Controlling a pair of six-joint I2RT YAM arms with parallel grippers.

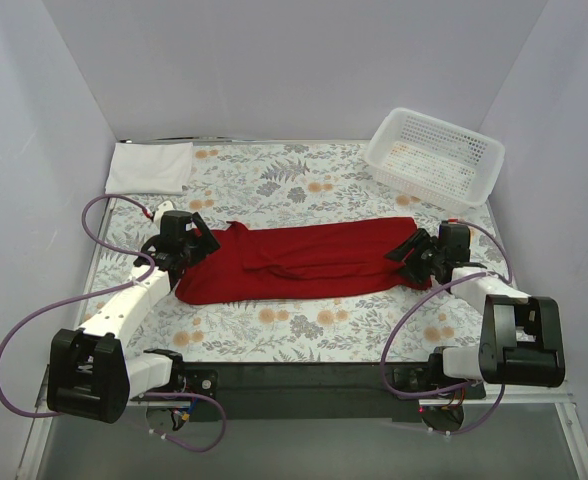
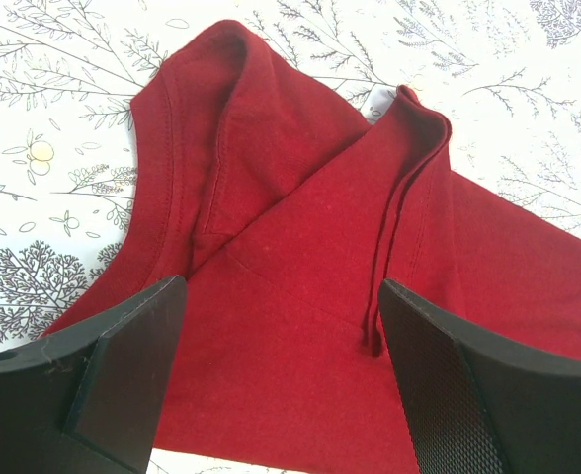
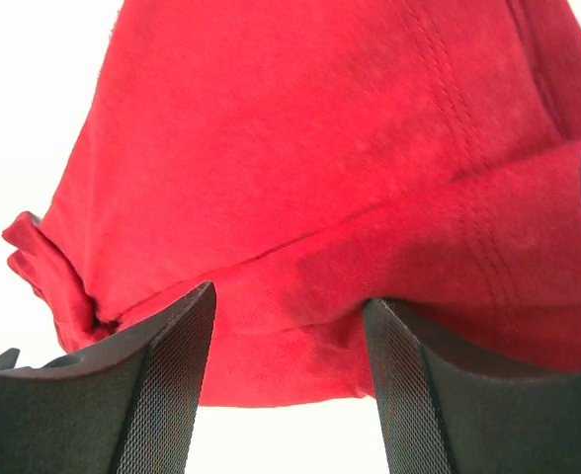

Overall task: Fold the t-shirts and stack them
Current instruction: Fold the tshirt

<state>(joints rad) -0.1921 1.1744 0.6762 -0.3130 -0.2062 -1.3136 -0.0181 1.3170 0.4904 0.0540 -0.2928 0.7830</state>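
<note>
The deep red t-shirt (image 1: 304,262) lies folded lengthwise in a long band across the middle of the table. My left gripper (image 1: 198,246) is at its left end, the collar end. In the left wrist view my gripper (image 2: 281,296) is open, with its jaws wide apart over the red cloth (image 2: 300,227) and folded sleeves. My right gripper (image 1: 414,254) is at the shirt's right end. In the right wrist view it (image 3: 289,296) is open, straddling the red hem edge (image 3: 300,178). The white t-shirt (image 1: 149,167) lies as a flat folded rectangle at the back left.
A white plastic mesh basket (image 1: 436,155) stands at the back right corner. The floral tablecloth (image 1: 304,325) covers the table, with grey walls on three sides. Purple cables loop beside both arm bases.
</note>
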